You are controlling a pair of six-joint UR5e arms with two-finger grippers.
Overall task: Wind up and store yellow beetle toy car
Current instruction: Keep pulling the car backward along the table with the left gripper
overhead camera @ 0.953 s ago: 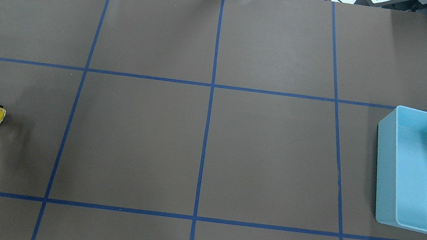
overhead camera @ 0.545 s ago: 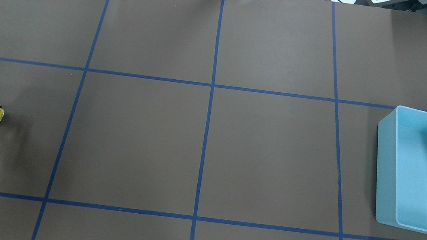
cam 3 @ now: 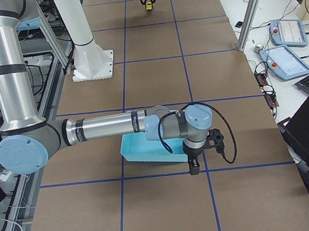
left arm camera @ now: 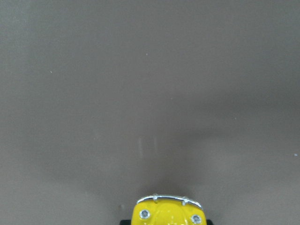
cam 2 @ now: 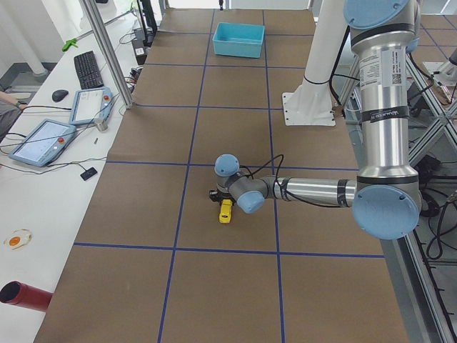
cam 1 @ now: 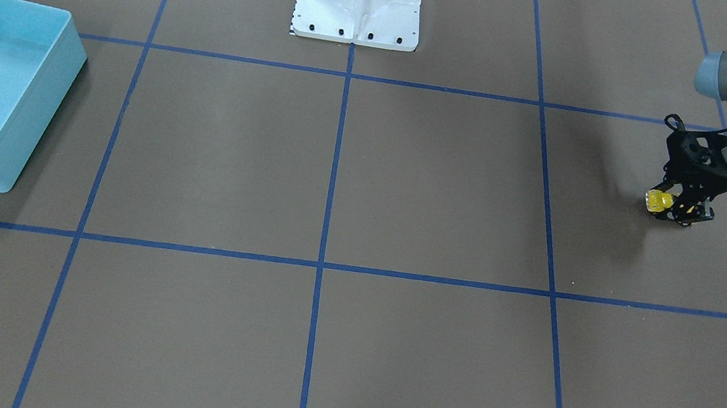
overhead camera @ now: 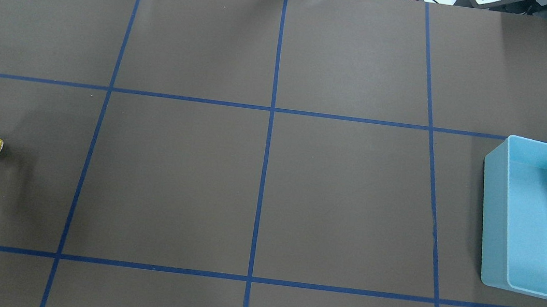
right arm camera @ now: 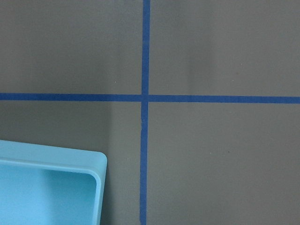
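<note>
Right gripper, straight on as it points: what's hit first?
The right gripper points down: probably the brown paper-covered table near the blue tape crossing, just clear of the light blue plastic bin.

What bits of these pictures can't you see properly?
- The yellow beetle toy car: the left wrist view's bottom edge cuts it off; elsewhere it is too small to show its wheels.
- The right gripper: only in the exterior right view, too small to tell open or shut.
- The blue bin: the overhead view's right edge cuts it off.
</note>
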